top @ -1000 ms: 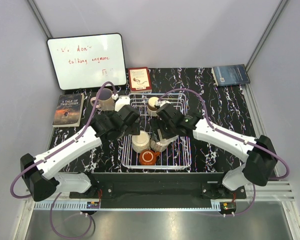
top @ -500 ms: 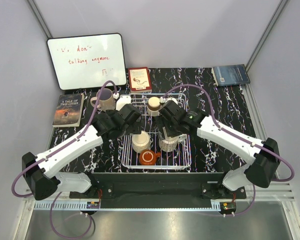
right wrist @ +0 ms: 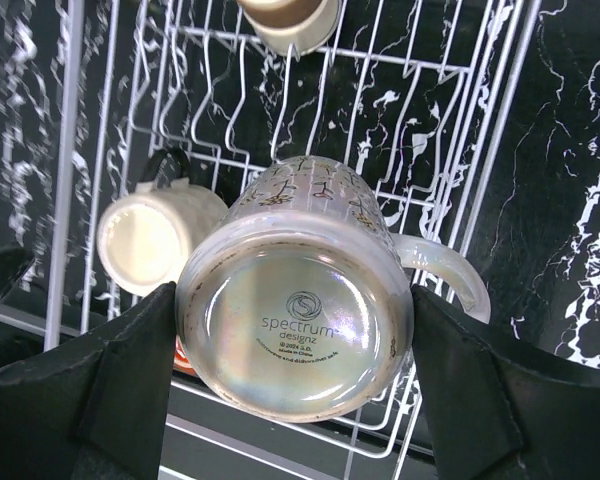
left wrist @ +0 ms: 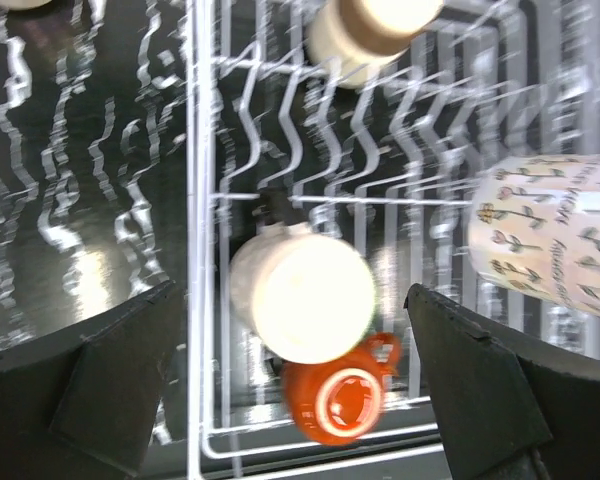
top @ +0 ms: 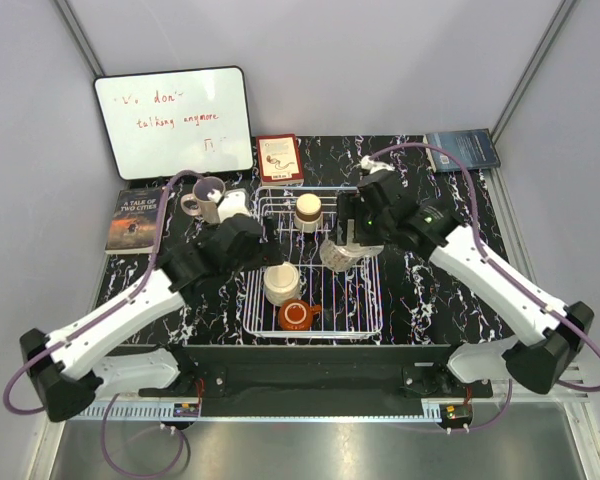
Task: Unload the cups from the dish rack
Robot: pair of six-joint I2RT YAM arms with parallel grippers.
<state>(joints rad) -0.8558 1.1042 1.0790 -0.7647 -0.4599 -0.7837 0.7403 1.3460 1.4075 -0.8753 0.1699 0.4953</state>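
Readable text: the base of the floral mug (top: 341, 256) carries "spectrum designz" under a swirl logo; the finer line below it is too small to read. The whiteboard (top: 173, 122) shows red handwriting, "don" above "talking anymore". The paperback (top: 138, 219) at the left edge of the worktop (top: 430, 290) is titled "A TALE OF TWO CITIES". Print on the red-framed card (top: 280, 158) and the blue book (top: 461, 150) is illegible. State: the right gripper (right wrist: 294, 345) has its jaws spread wide but pinching the floral mug by its sides, base toward the wrist camera, handle out to the right. The mug hangs over the right half of the dish rack (top: 320, 331) and appears clear of the wires. The left gripper (top: 263, 235) hovers over the rack's left side, jaws spread with nothing between them. In the rack: the cream mug (left wrist: 302, 297) upside down, the orange-red mug (left wrist: 338, 404) just beside it at the near edge, and the brown-rimmed mug (top: 308, 212) at the far end. The pink mug (top: 204, 198) stands on the worktop left of the rack. Change over the last second: the right gripper was low in the rack's near middle beside the cream mug; it has since risen and carried the floral mug toward the far right. The left arm has turned a little, jaws unchanged. The other four mugs have not moved.
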